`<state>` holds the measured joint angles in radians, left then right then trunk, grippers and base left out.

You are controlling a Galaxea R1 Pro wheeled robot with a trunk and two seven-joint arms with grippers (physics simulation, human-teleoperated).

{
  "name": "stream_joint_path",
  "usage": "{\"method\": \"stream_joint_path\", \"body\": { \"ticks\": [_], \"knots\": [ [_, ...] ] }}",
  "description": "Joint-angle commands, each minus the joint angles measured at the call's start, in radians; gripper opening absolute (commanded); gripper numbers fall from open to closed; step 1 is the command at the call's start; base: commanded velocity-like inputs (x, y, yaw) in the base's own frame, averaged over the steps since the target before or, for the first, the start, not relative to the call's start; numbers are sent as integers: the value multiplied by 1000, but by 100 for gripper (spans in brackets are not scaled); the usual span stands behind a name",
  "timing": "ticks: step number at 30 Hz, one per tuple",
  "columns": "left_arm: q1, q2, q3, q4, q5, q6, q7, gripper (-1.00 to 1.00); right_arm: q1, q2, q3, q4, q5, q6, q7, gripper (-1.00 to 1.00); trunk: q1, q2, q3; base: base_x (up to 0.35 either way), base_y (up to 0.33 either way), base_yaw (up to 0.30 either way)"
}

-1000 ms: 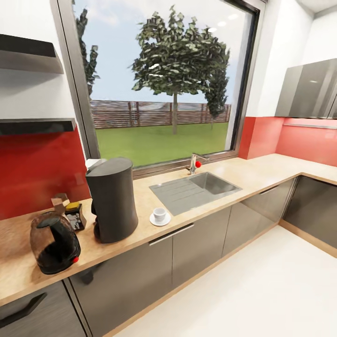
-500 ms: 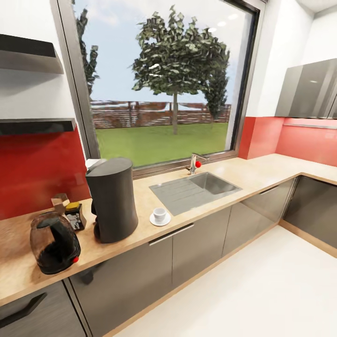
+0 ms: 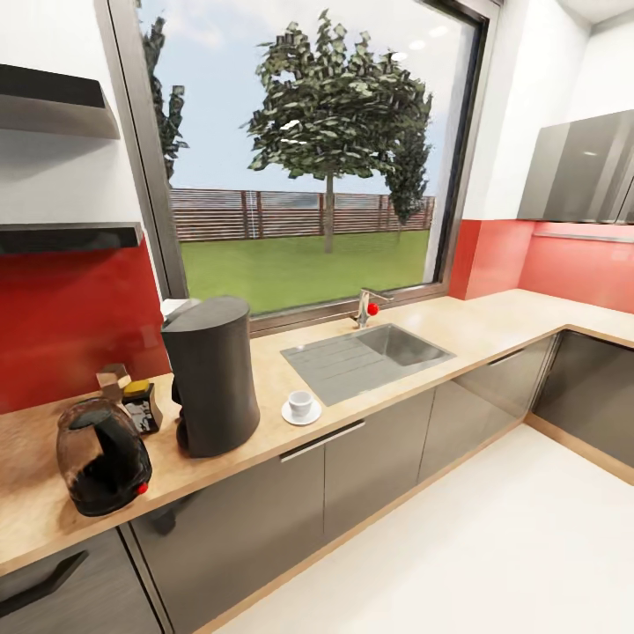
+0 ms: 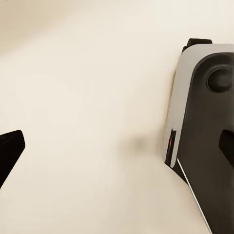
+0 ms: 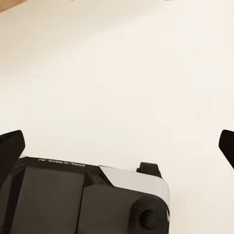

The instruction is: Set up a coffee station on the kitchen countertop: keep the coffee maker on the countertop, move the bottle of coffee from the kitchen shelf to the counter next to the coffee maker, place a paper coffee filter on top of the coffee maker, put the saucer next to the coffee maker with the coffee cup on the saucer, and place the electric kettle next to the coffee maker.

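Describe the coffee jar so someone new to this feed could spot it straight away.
Find the tall black coffee maker on the countertop, left of the sink. The jar stands just to its left, behind the rounded dark kettle. It is far smaller than both, with a yellow lid.

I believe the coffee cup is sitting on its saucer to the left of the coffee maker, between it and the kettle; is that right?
Not quite. In the head view the coffee cup does sit on its saucer, but to the right of the coffee maker, between it and the sink. The electric kettle stands on the coffee maker's left.
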<state>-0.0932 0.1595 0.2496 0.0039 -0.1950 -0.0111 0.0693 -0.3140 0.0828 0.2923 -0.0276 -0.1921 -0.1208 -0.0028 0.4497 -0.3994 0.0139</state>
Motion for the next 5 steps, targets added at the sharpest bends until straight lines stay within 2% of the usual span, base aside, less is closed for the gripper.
{"method": "stream_joint_path", "body": {
  "ticks": [1, 5],
  "knots": [
    [0, 0, 8, 1, -11, -1, 3, 100, 0, 0, 8, 1, -10, -4, 0, 100, 0, -1, 0, 0, 0, 0],
    [0, 0, 8, 1, -11, -1, 3, 100, 0, 0, 9, 1, -10, -5, 0, 100, 0, -1, 0, 0, 0, 0]
  ]
}}
